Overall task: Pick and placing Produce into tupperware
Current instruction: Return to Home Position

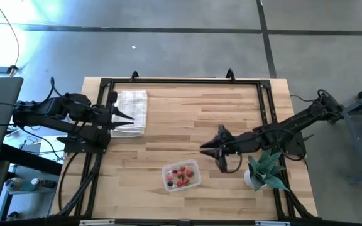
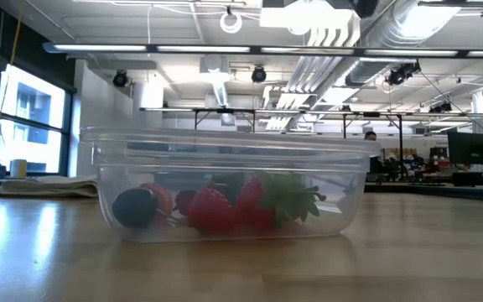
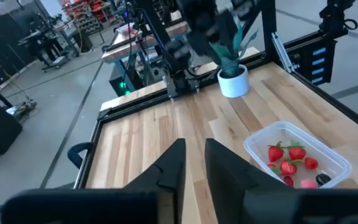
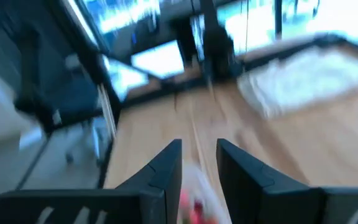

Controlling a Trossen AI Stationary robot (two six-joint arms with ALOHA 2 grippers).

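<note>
The clear tupperware (image 1: pixel 197 167) stands on the bench (image 1: pixel 187 119) near its front edge, about midway across. All the produce (image 1: pixel 181 176) in view lies inside it. The low view shows red strawberries with green tops and one dark berry at one end, bunched on the container floor. No lid is on it.

The right tool (image 1: pixel 202 149) is near the tupperware, toward its far right corner and apart from it. Its fingers (image 4: pixel 166 165) are slightly parted and grip nothing. The left tool (image 1: pixel 132 118) is well apart from the tupperware, over the white checked cloth (image 1: pixel 134 100) at the left side. Its fingers (image 3: pixel 169 168) show a narrow gap and grip nothing. A potted plant (image 1: pixel 266 166) stands at the right edge, beside the right arm.
</note>
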